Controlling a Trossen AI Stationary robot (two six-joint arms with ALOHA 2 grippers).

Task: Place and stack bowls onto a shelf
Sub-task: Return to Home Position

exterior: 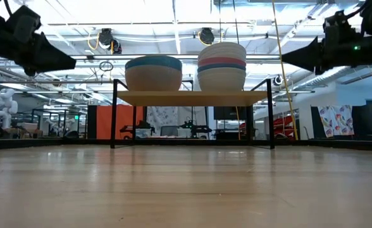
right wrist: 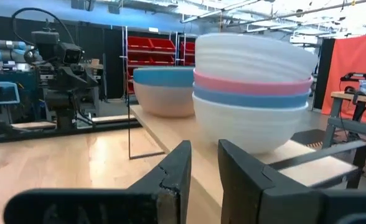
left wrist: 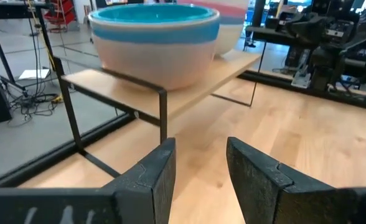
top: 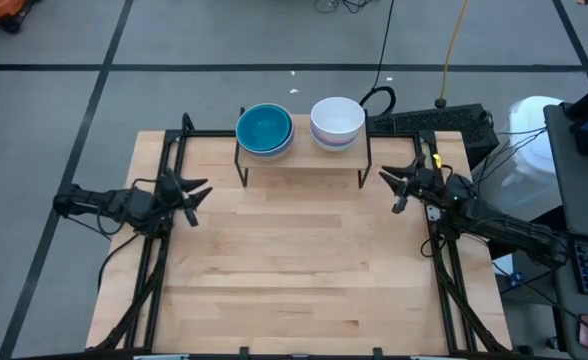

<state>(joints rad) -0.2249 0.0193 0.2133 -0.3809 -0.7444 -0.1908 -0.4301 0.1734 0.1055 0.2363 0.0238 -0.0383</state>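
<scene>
The shelf point(top: 299, 160) stands at the table's far middle on thin black legs. Two stacks of bowls rest on it. The left stack point(top: 264, 130) has a teal bowl on top. The right stack point(top: 337, 122) has a white bowl on top, with pink and light blue rims point(right wrist: 251, 87) showing below it. My left gripper point(top: 200, 200) hovers at the table's left side, short of the shelf, open with nothing between its fingers point(left wrist: 200, 155). My right gripper point(top: 389, 190) hovers at the table's right side near the shelf's right end, open with nothing between its fingers point(right wrist: 205, 155).
The wooden tabletop point(top: 304, 270) stretches from the shelf to the near edge. Black frame rails point(top: 164, 270) run along its left and right sides. A black keyboard point(top: 434, 125) and cables lie beyond the table's far right corner.
</scene>
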